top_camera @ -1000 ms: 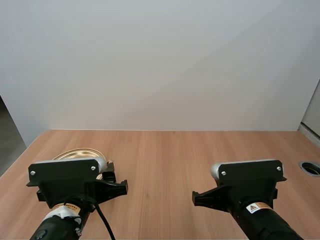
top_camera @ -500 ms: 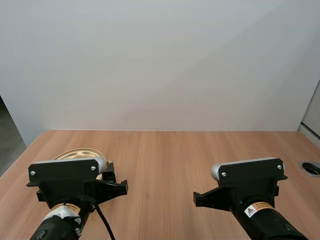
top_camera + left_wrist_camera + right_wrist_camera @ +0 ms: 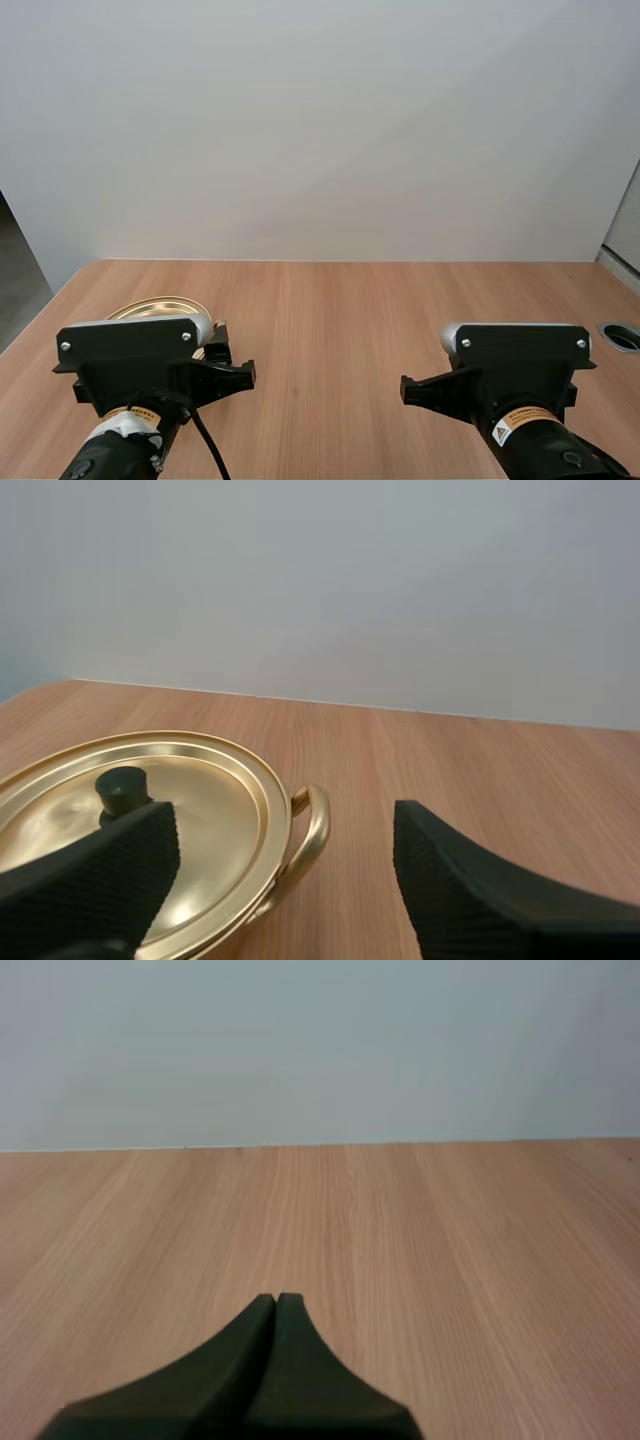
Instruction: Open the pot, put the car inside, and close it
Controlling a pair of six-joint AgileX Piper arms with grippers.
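Observation:
A gold pot [image 3: 150, 830] stands on the wooden table with its lid [image 3: 190, 800] on and a black knob [image 3: 122, 788] in the lid's middle. One gold side handle [image 3: 312, 830] points toward the table's middle. My left gripper [image 3: 285, 865] is open, raised and just short of the pot, one finger [image 3: 95, 865] in front of the lid, the other finger [image 3: 470, 880] over bare wood. In the high view the pot [image 3: 155, 306] peeks out behind my left wrist [image 3: 130, 365]. My right gripper [image 3: 276, 1305] is shut on nothing, its tips together over bare wood.
The wooden table [image 3: 330, 310] runs back to a plain white wall. A round cable hole [image 3: 622, 336] sits at the table's right edge, close to my right wrist [image 3: 520, 370]. Open wood lies between the two arms.
My right arm has shifted to the right and slightly toward the near edge. The left arm and the pot have stayed put.

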